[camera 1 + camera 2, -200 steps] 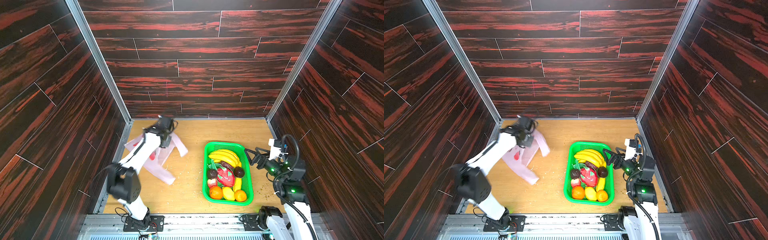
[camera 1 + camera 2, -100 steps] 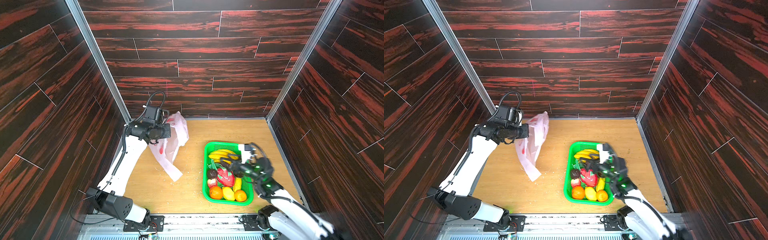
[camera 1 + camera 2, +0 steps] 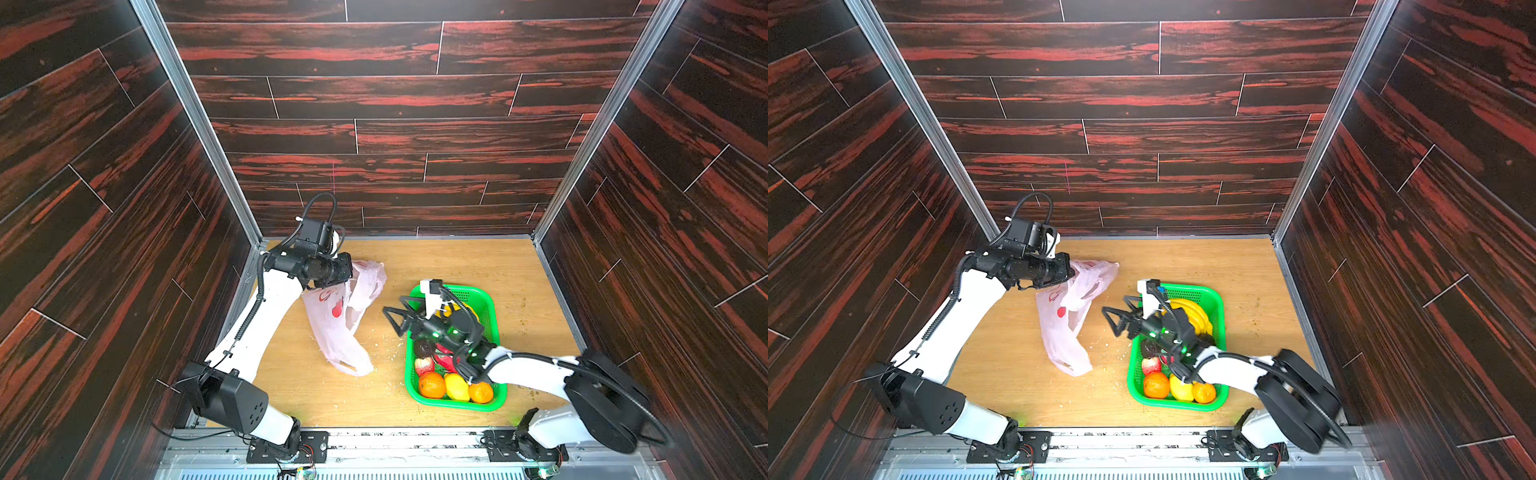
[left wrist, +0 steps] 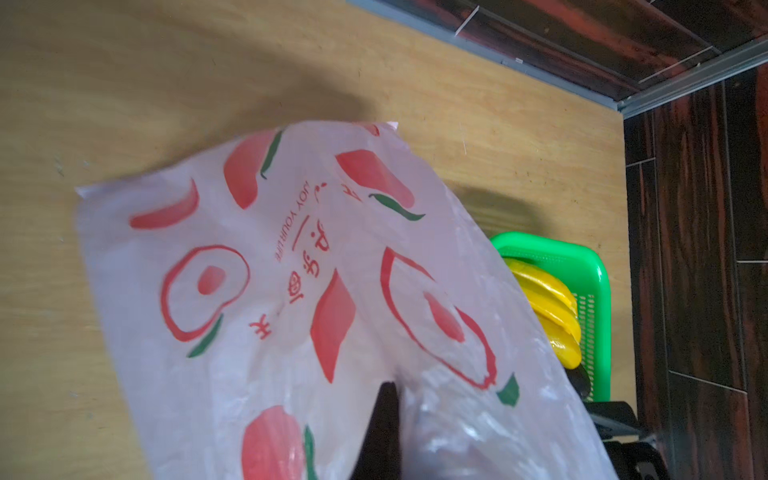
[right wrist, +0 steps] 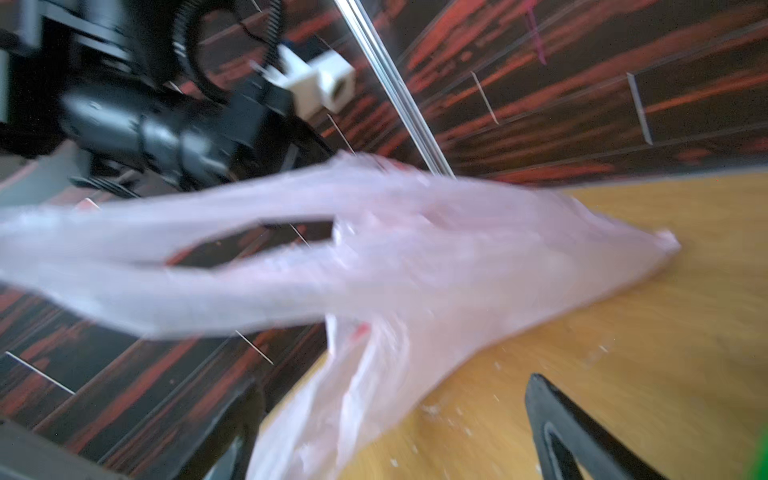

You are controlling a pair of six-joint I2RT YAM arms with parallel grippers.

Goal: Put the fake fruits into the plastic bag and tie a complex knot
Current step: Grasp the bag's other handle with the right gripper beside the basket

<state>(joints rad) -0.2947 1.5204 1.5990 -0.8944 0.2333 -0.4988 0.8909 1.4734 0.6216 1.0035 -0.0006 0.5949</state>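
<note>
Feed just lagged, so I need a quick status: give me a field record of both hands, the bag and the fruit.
left hand: shut on the plastic bag, holding its top up
right hand: open, empty, between bag and green basket
plastic bag: hangs limp, lower end clear of the table
handles: loose, untied
fake fruits: all visible ones in the basket

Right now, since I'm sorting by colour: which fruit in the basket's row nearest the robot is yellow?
The lemon, the middle one of the three. It is yellow and oval, while the two oranges flanking it are round and orange.
</note>
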